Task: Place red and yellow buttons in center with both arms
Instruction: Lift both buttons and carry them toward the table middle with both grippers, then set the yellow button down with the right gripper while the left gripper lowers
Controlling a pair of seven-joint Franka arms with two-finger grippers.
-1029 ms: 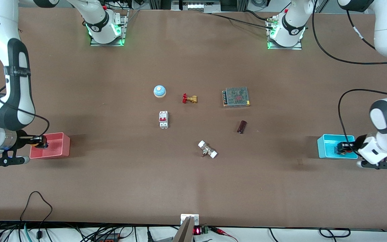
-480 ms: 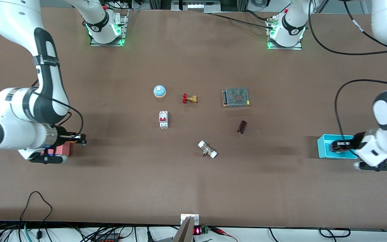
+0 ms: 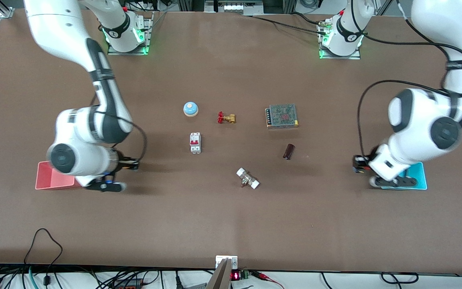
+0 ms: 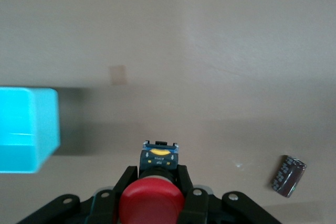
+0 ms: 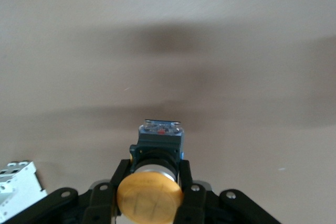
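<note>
Carrying one push-button each, the two white jointed arms hang above the bare brown table (image 3: 231, 224). The left gripper (image 4: 152, 182) has its black fingers (image 4: 184, 179) pinched on the red mushroom-capped button (image 4: 151, 201), cap toward the wrist camera and black body pointing down at the table; in the front view this left gripper (image 3: 358, 164) is over bare table just beside the cyan plastic bin (image 3: 420, 176) at the left arm's end. The right gripper (image 5: 156, 174) is clamped the same way on the yellow-orange capped button (image 5: 150, 198), and in the front view this right gripper (image 3: 131, 163) is over open table beside the pink plastic bin (image 3: 50, 178), toward the middle. Around the middle of the table lie a blue-and-white domed bell (image 3: 190, 108), a brass valve with a red handle (image 3: 226, 117), a white circuit breaker (image 3: 195, 143), a perforated metal power supply (image 3: 282, 116), a dark cylindrical capacitor (image 3: 288, 151) and a white-ended metal fitting (image 3: 248, 178).
</note>
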